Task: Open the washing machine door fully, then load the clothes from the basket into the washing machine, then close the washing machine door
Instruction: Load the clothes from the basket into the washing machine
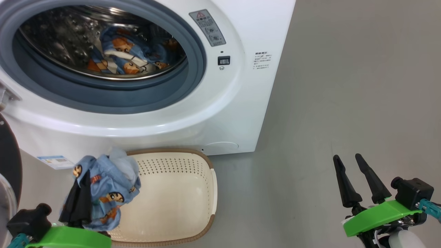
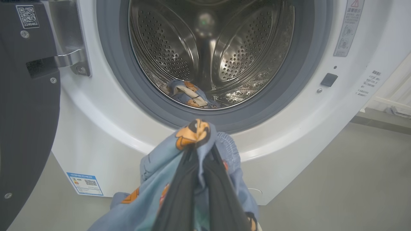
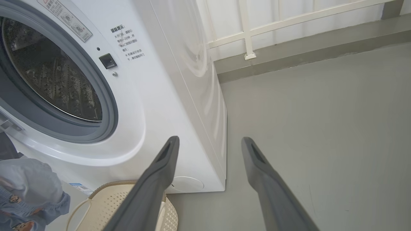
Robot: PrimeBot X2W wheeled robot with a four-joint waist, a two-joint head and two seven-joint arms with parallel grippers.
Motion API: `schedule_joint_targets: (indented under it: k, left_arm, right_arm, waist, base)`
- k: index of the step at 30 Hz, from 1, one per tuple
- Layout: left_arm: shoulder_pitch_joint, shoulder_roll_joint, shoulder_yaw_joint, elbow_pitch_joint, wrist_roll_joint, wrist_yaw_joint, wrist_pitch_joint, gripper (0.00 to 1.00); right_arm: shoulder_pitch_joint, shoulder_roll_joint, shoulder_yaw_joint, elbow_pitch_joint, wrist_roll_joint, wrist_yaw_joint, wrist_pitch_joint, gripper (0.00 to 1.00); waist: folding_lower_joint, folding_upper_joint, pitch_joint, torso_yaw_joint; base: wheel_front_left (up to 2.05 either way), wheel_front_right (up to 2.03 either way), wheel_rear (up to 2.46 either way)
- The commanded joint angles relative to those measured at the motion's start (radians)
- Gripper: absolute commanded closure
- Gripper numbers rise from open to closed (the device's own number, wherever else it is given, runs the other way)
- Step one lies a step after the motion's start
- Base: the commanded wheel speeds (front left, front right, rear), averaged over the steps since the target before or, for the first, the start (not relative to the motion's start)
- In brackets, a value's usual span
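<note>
- Clothes (image 1: 103,193) — a light blue bundle printed with orange-brown cartoon figures is bunched in my left gripper (image 2: 196,153). Its dark fingers (image 2: 179,199) are clenched on the fabric.
- That bundle hangs over the left end of the basket (image 1: 172,186), in front of the washing machine (image 1: 241,113) and below its opening. I cannot tell whether its lower folds touch the basket.
- A second printed garment (image 1: 127,55) lies at the bottom of the steel drum (image 2: 208,48), near the front lip and behind the grey-blue gasket (image 1: 103,100).
- The basket sits on the grey floor (image 1: 327,103), close against the foot of the machine. The part of its inside I can see is bare cream plastic.
- The washing machine door (image 2: 25,128) is swung open to the left of the opening on its metal hinge (image 2: 69,57). My left wrist camera gets its dark inner side.
- My right gripper (image 1: 347,158) is released — two fingers spread with nothing between them. It hangs over bare floor to the right of the machine's front corner, well apart from the basket.
- A small blue label sticker (image 1: 55,161) sits low on the machine's front near the bottom left corner. From my head camera it is just beside the hanging bundle.
</note>
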Motion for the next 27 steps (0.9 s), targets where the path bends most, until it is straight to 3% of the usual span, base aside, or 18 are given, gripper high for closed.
schedule_joint_targets:
  k: [1, 10, 18, 24, 27]
  left_arm:
    - [-0.018, 0.015, 0.045, -0.035, 0.01, -0.002, -0.01, 1.0]
    - [-0.117, 0.043, 0.037, -0.039, 0.003, -0.002, -0.01, 1.0]
    - [-0.35, 0.097, 0.022, -0.001, 0.002, -0.002, -0.01, 1.0]
    - [-0.559, 0.109, 0.012, 0.16, -0.034, -0.002, -0.01, 1.0]
    - [-0.692, 0.128, -0.027, 0.308, -0.039, -0.002, -0.01, 1.0]
  right_arm:
    - [0.011, -0.005, 0.015, -0.029, 0.008, 0.002, -0.005, 0.0]
    - [-0.013, 0.011, 0.009, -0.04, 0.0, 0.002, -0.005, 0.0]
    - [-0.046, 0.032, 0.011, -0.045, -0.009, 0.002, -0.005, 0.0]
    - [-0.075, 0.049, 0.021, -0.047, -0.012, 0.002, -0.005, 0.0]
    - [-0.099, 0.059, 0.034, -0.05, -0.013, 0.002, -0.005, 0.0]
  waist:
    - [0.0, -0.0001, 0.012, -0.002]
    - [0.0, -0.0001, 0.07, -0.016]
    - [0.0, -0.0001, 0.13, -0.034]
    - [0.0, -0.0001, 0.176, -0.055]
    - [0.0, -0.0001, 0.209, -0.075]
  base:
    - [0.0, 0.0, 0.0]
    - [0.0, 0.0, 0.0]
    - [0.0, 0.0, 0.0]
    - [0.0, 0.0, 0.0]
    - [0.0, 0.0, 0.0]
